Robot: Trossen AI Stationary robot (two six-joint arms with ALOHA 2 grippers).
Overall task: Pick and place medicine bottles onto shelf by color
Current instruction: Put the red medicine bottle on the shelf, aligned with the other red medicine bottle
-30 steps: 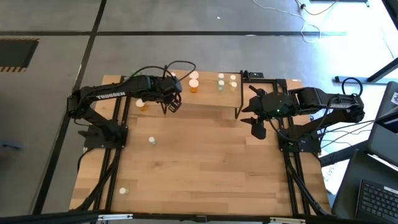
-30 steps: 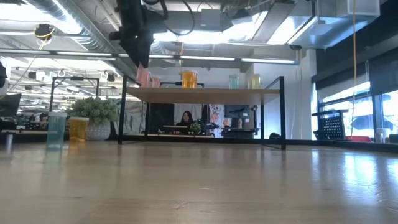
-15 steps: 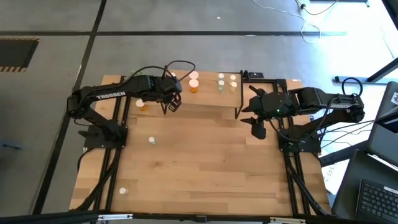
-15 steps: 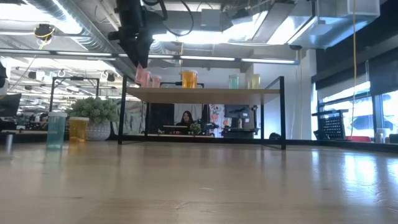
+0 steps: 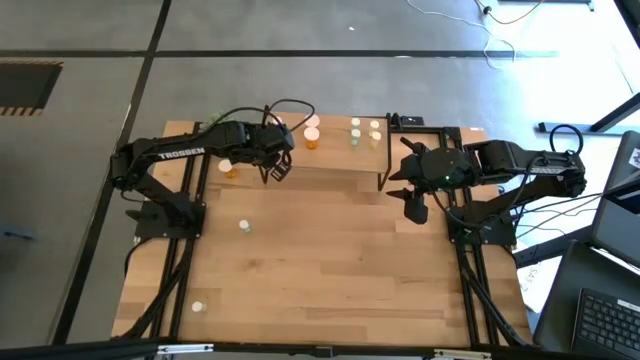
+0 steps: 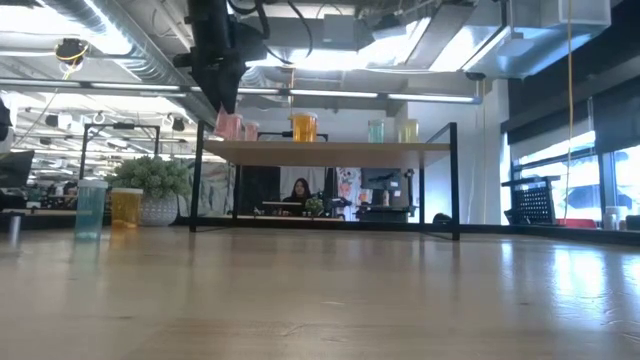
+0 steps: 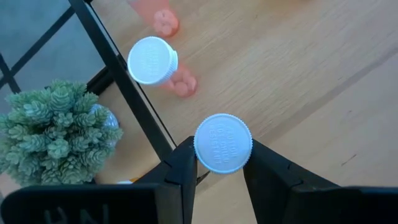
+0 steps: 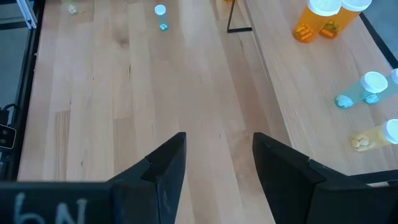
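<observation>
The left gripper (image 7: 219,163) clenches a pink bottle (image 7: 222,143) by its white cap, at the shelf (image 7: 298,81) near its left end. Another pink bottle (image 7: 153,60) stands just beyond it; a careless release could topple both. The right gripper (image 8: 214,165) waits with its fingers spread and nothing between them.

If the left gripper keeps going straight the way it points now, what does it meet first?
The left gripper, shut on a pink bottle, points down at the shelf. The shelf board looks like the first contact, beside the other pink bottle, though depth is unclear.
</observation>
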